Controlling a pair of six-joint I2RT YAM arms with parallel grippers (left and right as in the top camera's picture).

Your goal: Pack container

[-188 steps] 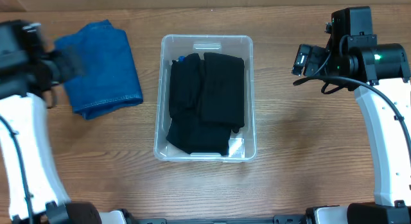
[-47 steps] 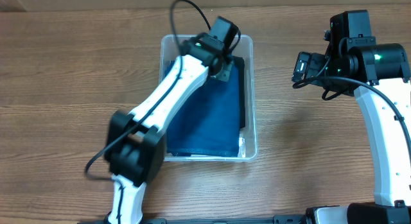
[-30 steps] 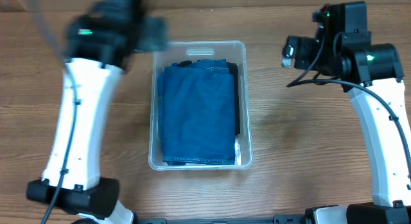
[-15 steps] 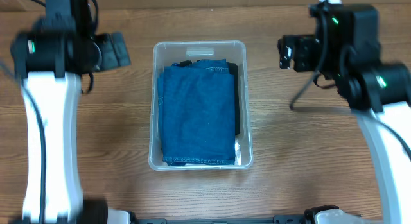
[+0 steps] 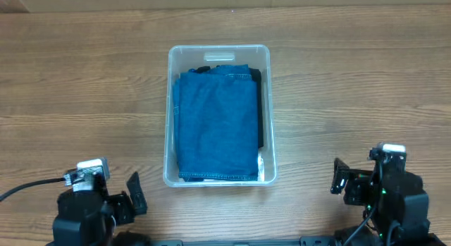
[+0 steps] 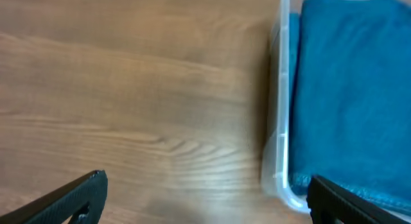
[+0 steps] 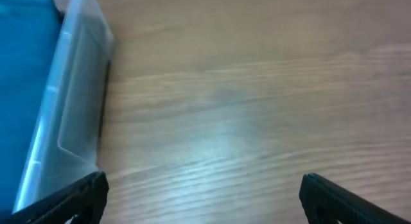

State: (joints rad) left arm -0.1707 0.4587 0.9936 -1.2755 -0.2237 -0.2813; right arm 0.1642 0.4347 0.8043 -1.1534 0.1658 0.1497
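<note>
The clear plastic container [image 5: 169,119] stands in the middle of the table. A folded blue cloth [image 5: 217,123] lies on top inside it, over a black cloth whose edge [image 5: 260,126] shows along the right side. My left gripper [image 5: 134,195] is open and empty at the front left, clear of the container. My right gripper [image 5: 338,181] is open and empty at the front right. The left wrist view shows the container's left wall [image 6: 279,121] and the blue cloth [image 6: 347,89]. The right wrist view shows its right wall [image 7: 70,115].
Bare wooden table surrounds the container on all sides. Both arm bases sit at the table's front edge.
The blue cloth went from the table's left into the container, over the black cloth. Both arms have since pulled back from the far side to the front edge, open and empty.
</note>
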